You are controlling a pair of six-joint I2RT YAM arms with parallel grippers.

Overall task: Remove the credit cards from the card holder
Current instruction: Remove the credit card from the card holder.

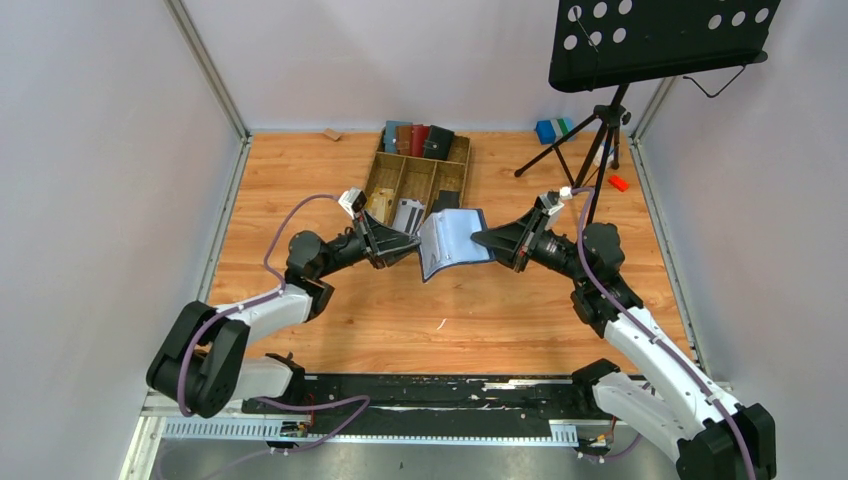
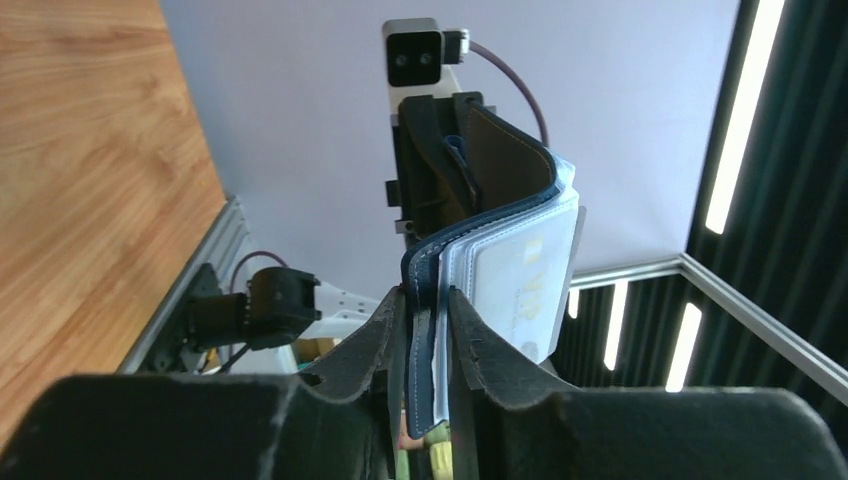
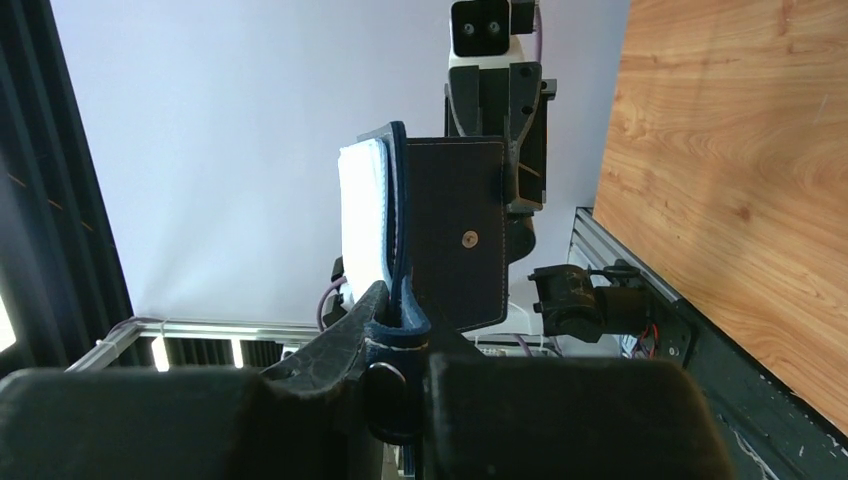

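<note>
Top external view: two robot arms meet over the middle of the wooden table (image 1: 350, 320), with an open navy card holder (image 1: 455, 245) between them, lifted clear of the wood. The left gripper's parted fingers are around the holder's left cover and the right gripper (image 1: 482, 240) pinches its right cover, while the pale inner pockets face up toward the camera. Left wrist view: the left gripper's fingers (image 2: 385, 335) are slightly open around the navy edge of one cover. The holder stands on end between them, and the right gripper grips the opposite cover at the far end. Credit cards (image 2: 520, 280), pale with faint print, sit tucked in clear sleeves that fan out to the right of that edge. Right wrist view: the right gripper's fingers (image 3: 345, 345) are clamped on the stitched navy cover beside a small round stud, with white card edges stacked just to its left. Beyond the holder on the table, a wooden tray (image 1: 378, 178) with compartments carries teal, brown, red and black wallets (image 1: 420, 138) at its far end. A black music stand (image 1: 650, 40) rises at the far right.
</note>
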